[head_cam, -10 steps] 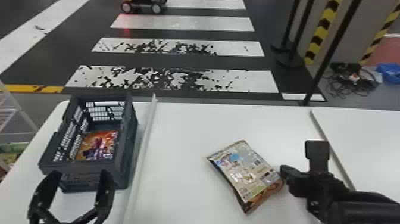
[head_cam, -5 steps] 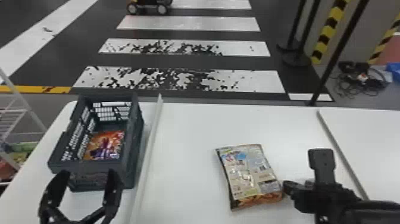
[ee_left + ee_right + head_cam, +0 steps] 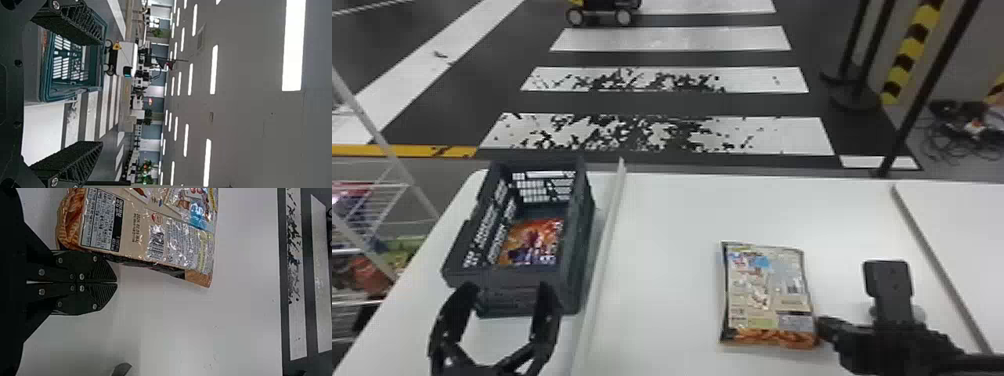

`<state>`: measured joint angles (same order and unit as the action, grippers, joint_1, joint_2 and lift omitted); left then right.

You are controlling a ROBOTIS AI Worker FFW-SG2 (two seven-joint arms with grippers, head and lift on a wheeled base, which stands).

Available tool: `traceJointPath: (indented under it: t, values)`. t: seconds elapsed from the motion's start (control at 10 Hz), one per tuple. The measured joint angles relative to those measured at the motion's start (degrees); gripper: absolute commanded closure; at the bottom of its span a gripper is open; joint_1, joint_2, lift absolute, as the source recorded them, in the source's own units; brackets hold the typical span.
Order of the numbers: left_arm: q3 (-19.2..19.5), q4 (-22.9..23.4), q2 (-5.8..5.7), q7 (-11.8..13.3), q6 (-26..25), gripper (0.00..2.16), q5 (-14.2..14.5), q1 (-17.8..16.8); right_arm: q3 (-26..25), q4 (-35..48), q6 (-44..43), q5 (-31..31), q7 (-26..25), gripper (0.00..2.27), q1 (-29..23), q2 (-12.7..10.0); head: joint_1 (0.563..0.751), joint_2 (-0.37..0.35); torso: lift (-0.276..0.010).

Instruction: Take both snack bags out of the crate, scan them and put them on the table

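Right fingers point(image 3: 102, 271), pressed together and empty, lie just beside the loose snack bag point(image 3: 767, 300); sideways travel could shove or crumple it. Left fingers point(image 3: 546, 315), spread wide and empty, stand at the near side of the crate point(image 3: 582, 240); too low an entry could strike its rim above the second snack bag point(image 3: 534, 242) inside. The crate sits close to the left edge of the tabletop point(image 3: 672, 280); open surface spans from the pale strip point(image 3: 604, 240) to the loose bag.

White table point(image 3: 672, 220), dark crate point(image 3: 572, 270) upright on its left part. Narrow pale strip point(image 3: 606, 240) runs just beside crate, between it and the snack bag point(image 3: 767, 295), standing on its edge. Greyish strip point(image 3: 932, 255) farther right.
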<state>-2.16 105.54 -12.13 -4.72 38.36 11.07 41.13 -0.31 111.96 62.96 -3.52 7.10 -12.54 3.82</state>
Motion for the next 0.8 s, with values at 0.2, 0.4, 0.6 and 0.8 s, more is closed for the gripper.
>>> traceJointPath:
  t: [0.2,0.4,0.6,0.8]
  values:
    - [0.0,0.0,-0.02,0.0,0.0,0.09,0.0,0.0,-0.4,0.3,0.1,0.0,-0.4,2.24,-0.3,0.0,0.695,0.077,-0.094]
    - [-0.1,0.0,-0.01,0.0,0.0,0.09,0.0,0.0,-2.6,1.5,-3.2,-0.6,-2.3,1.37,-0.3,0.0,0.695,0.042,-0.094]
    - [-0.1,-0.1,0.03,-0.1,0.0,0.09,-0.1,0.1,-7.1,5.7,-3.7,-6.3,-0.8,0.17,-0.1,0.4,0.695,0.018,-0.094]
    - [-0.1,-0.1,0.14,-0.1,0.0,0.09,-0.1,0.1,-9.7,8.2,-2.8,-9.5,0.5,0.04,-0.3,0.7,0.695,0.011,-0.094]
